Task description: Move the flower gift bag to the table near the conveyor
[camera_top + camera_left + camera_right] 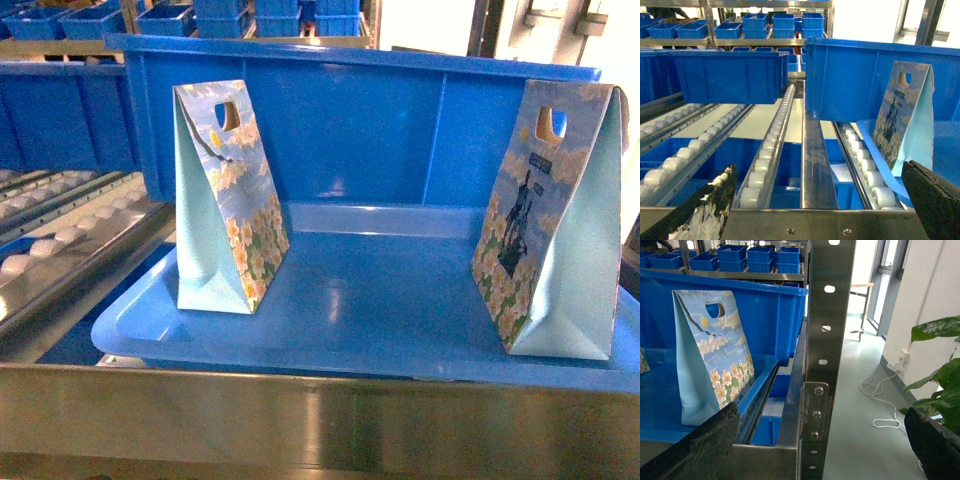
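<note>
Both claws hang spread and empty short of the steel shelf ledge (320,420), the left claw (815,200) facing the conveyor (770,150) with its small white rollers, the right claw (820,440) beside a perforated steel post (827,340). The next reach likely wants a gentle pinch at the creased top near the die-cut handle hole, since thin glossy paper crumples. Two wedge-shaped flower gift bags, left (225,200) and right (550,220), stand upright in a smooth blue plastic bin (330,300). A white wall is in view.

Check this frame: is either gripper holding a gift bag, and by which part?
Nothing is held. Both bags, left and right, stand untouched in the blue tray. The left gripper and right gripper are open, with nothing between their fingers.
</note>
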